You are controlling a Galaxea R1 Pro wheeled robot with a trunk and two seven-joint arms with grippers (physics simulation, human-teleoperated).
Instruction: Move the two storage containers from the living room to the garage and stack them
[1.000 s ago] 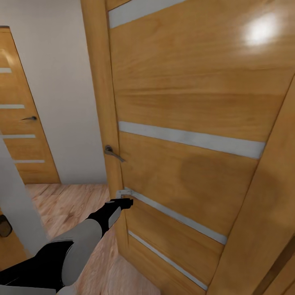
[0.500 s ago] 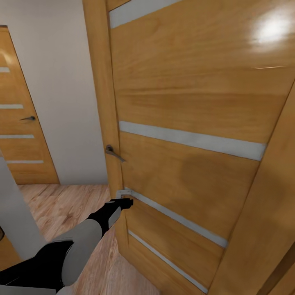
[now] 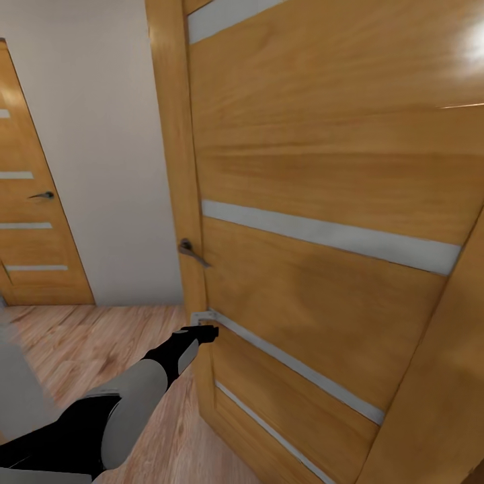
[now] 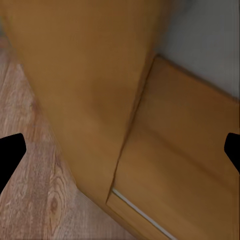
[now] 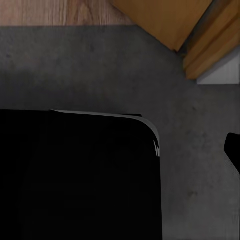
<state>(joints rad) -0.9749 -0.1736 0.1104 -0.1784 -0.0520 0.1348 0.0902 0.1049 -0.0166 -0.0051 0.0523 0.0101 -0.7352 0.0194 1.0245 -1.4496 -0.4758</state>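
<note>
- At the edge of a wooden door (image 3: 323, 168) with pale horizontal strips, the robot's left gripper (image 3: 210, 332) is reaching out below the lever handle (image 3: 191, 252); the wrist camera is showing its fingertips (image 4: 10, 152) spread wide apart, gripping nothing.
- Behind it, a second door (image 3: 30, 222) is standing closed in the pale wall (image 3: 101, 148), above light wood-plank flooring (image 3: 87, 343).
- The right wrist camera is looking down on dark grey concrete floor (image 5: 100, 70); whether that gripper is parted cannot be told.

Wood door (image 3: 323, 202) blocks ahead/right, left pincer (image 3: 208, 332) at its edge, plank floor (image 3: 94, 343) free left.
</note>
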